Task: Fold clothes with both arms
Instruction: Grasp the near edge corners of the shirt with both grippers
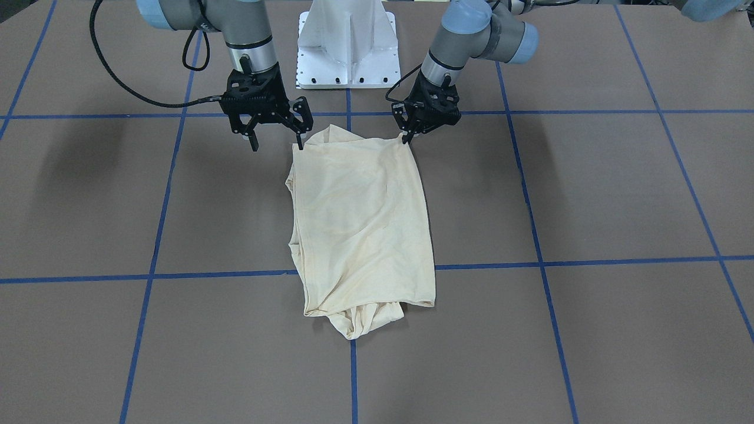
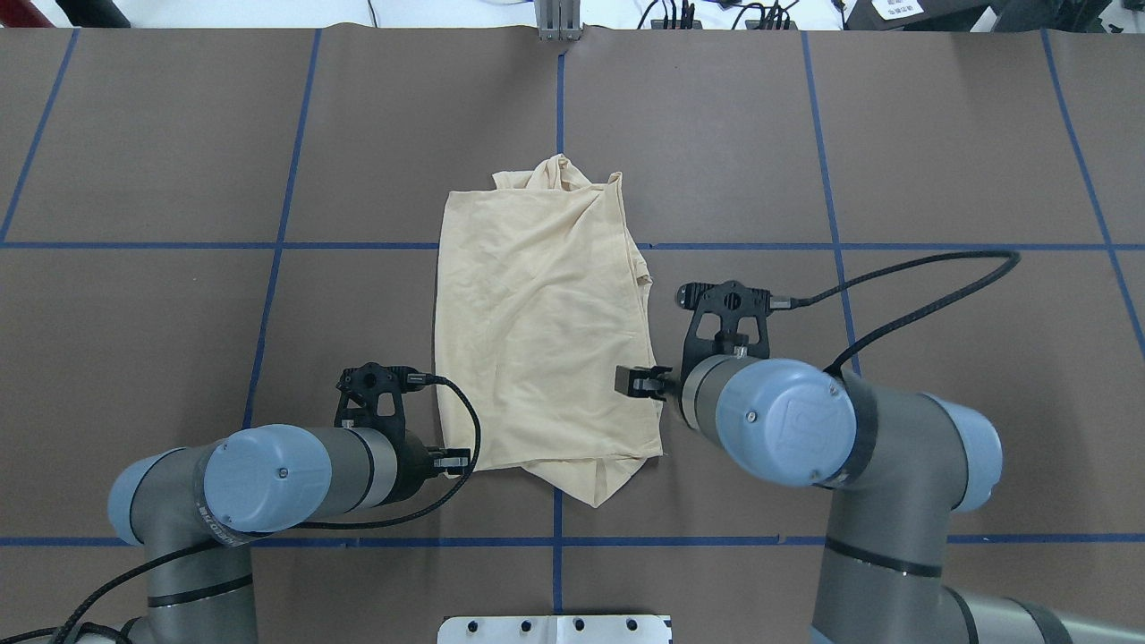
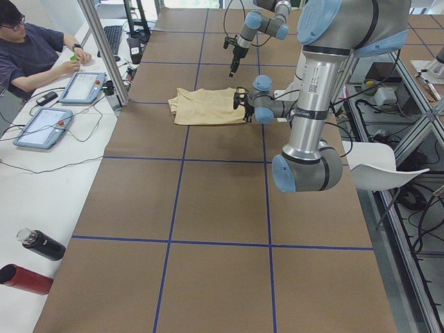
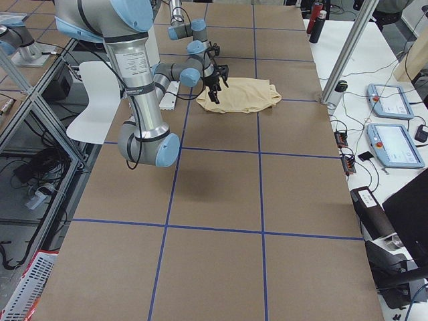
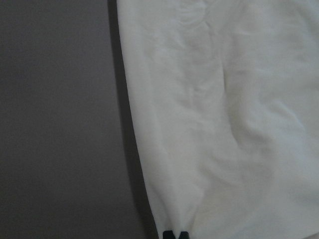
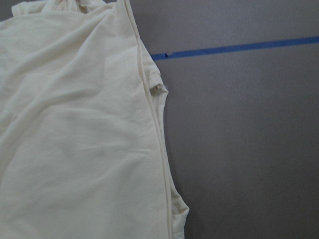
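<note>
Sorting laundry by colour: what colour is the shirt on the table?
The shirt is pale cream-yellow, no print showing; clearest in the front-facing view.

Overhead camera: behind my shoulders, facing forward and down on the table (image 2: 179,134). Front camera: across the table, facing me, steep downward tilt, my base (image 1: 347,47) at the top of its view. Two side cameras: one at each table end, looking along it from far off. My two wrist cameras: looking down, close on opposite edges of the shirt (image 5: 224,124). All six views share the shirt.
</note>
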`<action>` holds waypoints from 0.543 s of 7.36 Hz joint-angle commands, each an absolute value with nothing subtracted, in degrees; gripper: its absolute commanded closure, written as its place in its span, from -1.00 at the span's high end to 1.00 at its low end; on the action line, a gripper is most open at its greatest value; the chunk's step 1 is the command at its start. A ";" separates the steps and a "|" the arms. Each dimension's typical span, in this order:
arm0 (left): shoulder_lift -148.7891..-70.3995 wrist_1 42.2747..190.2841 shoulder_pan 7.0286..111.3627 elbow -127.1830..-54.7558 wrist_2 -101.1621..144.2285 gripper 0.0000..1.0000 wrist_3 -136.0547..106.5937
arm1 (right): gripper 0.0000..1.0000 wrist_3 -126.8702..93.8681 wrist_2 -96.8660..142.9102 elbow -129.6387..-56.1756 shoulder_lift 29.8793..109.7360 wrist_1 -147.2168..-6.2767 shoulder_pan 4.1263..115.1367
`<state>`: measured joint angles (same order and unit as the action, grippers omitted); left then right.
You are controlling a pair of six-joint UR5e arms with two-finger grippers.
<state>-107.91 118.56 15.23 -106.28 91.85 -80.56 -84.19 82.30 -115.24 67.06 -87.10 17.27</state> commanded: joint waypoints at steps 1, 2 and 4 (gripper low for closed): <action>-107.93 118.56 15.29 -106.52 91.93 -1.00 -80.77 | 0.78 -94.00 75.00 -113.31 66.71 -87.10 10.65; -107.93 118.56 15.29 -106.52 91.85 -1.00 -80.77 | 0.66 -94.30 72.36 -111.46 66.54 -87.01 10.55; -107.93 118.56 15.21 -106.61 91.85 -1.00 -80.77 | 0.64 -88.52 71.90 -110.13 66.53 -85.36 11.16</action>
<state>-107.93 118.57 15.25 -106.57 91.85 -80.77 -90.67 72.64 -111.13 66.58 -86.64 11.13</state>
